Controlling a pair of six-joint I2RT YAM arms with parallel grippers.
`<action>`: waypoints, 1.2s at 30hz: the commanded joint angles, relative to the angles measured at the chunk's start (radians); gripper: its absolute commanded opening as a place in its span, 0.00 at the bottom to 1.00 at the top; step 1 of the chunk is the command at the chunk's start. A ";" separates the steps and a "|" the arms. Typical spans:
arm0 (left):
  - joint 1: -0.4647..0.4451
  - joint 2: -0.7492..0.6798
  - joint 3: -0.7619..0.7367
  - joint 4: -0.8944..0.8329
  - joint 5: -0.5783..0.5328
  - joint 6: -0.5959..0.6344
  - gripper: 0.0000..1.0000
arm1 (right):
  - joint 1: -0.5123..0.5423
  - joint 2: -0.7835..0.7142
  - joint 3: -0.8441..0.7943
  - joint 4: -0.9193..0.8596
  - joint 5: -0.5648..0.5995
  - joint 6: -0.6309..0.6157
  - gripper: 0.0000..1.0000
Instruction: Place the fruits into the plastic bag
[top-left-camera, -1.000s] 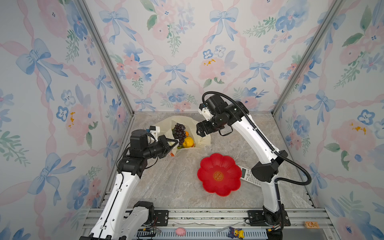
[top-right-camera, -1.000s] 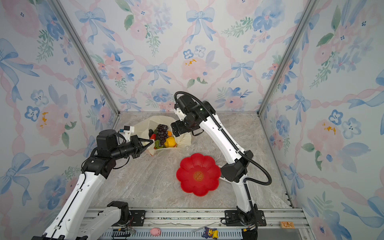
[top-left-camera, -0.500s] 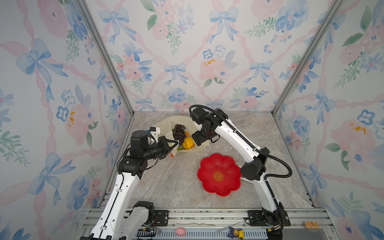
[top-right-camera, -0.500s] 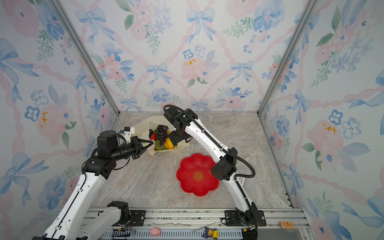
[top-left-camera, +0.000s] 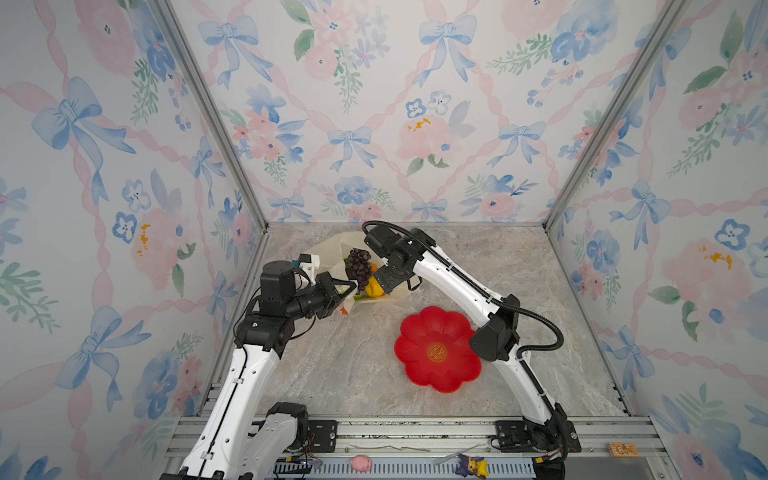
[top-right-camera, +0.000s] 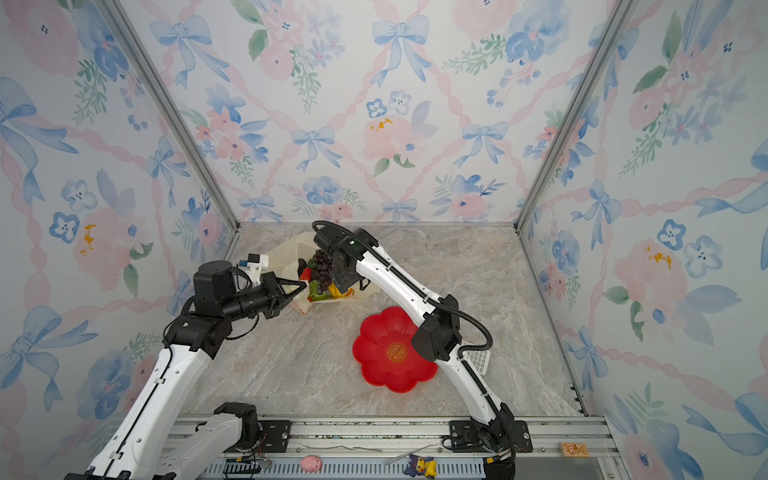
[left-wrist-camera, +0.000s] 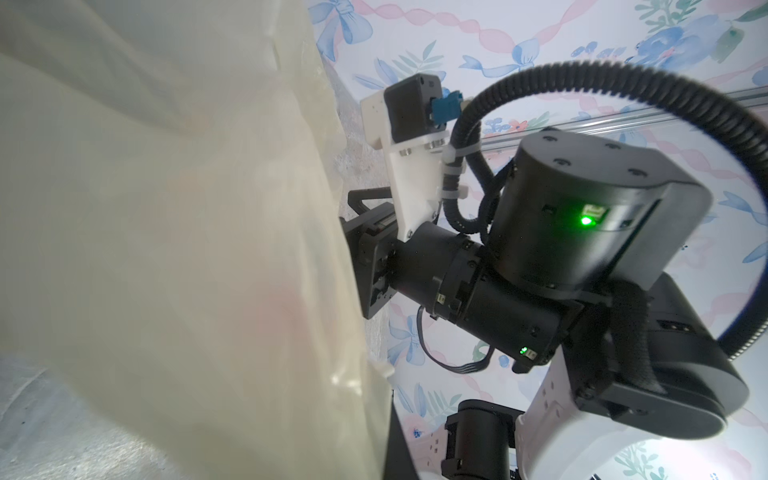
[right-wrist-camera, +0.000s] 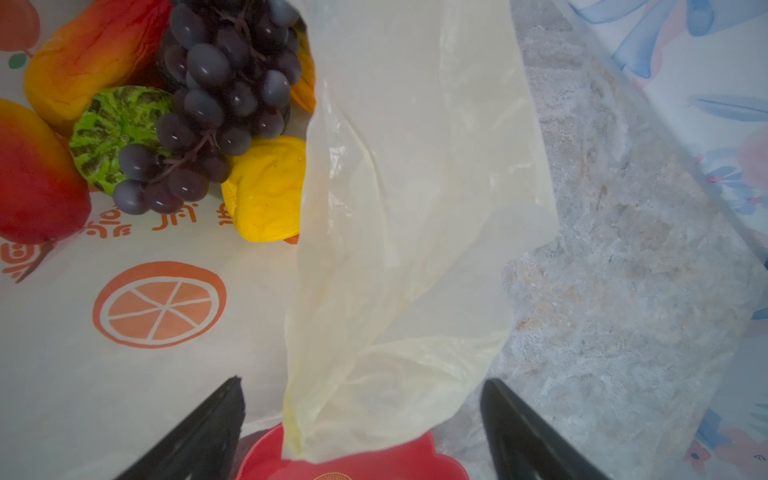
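As the left gripper (top-left-camera: 348, 286), jaws closed, apparently pinched the near rim of a thin, crinkly, translucent pale-yellow plastic carrier bag (top-left-camera: 328, 255), the right gripper (right-wrist-camera: 361, 382) hung with its jaws spread wide on either side of a loose fold of the film, holding nothing. The bag lay at the far left of the marbled grey-beige tabletop (top-left-camera: 353, 374), near the back corner. Small glossy toy fruits (top-left-camera: 360, 266) were heaped in its mouth: a purple grape bunch (right-wrist-camera: 224, 91), a lumpy yellow piece (right-wrist-camera: 266, 191), a striped green ball (right-wrist-camera: 108, 129) and red-yellow mangoes (right-wrist-camera: 91, 54). The film looked feather-light, limp and slippery, likely to sag shut or slide unless held by a handle or the rim. The fruits looked light, hard and smooth, apt to roll. A red flower-shaped plastic dish (top-left-camera: 436, 353) sat well apart toward the front. Floral-papered walls (top-left-camera: 374, 104) closed in three sides, leaving little room behind the bag.
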 joint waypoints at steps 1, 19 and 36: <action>0.011 -0.002 -0.013 0.018 0.030 0.029 0.00 | 0.021 0.035 0.030 0.028 0.038 -0.045 0.90; 0.031 0.013 -0.022 0.017 0.054 0.033 0.00 | 0.029 0.119 0.024 0.007 0.181 -0.093 0.89; 0.039 0.014 -0.023 0.018 0.057 0.029 0.00 | 0.047 0.145 -0.036 0.024 0.255 -0.132 0.81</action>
